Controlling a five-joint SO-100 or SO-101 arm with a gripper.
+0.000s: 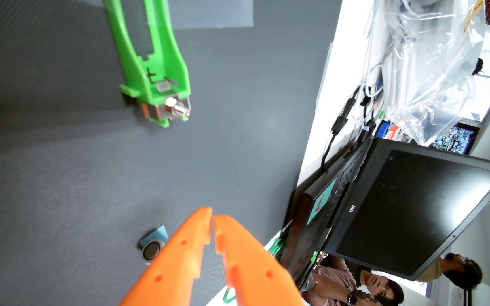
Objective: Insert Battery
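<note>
My orange gripper [212,218] comes in from the bottom of the wrist view, its fingertips nearly touching and nothing between them. Just left of the left finger [179,253], a round silver coin battery [151,250] lies flat on a small blue patch [157,234] on the dark grey mat [61,161]. The finger covers the battery's right edge. At the top, a long green plastic holder [161,58] rests on the mat. A metal clip and bolt [170,107] sit at its near end, well apart from the gripper.
The mat ends at the right, where a white table [332,88] carries a black Dell laptop [414,211], black cables [338,123] and clear plastic bags [432,58]. Green wire [276,245] lies beside the laptop. Two people [379,287] are at the bottom right.
</note>
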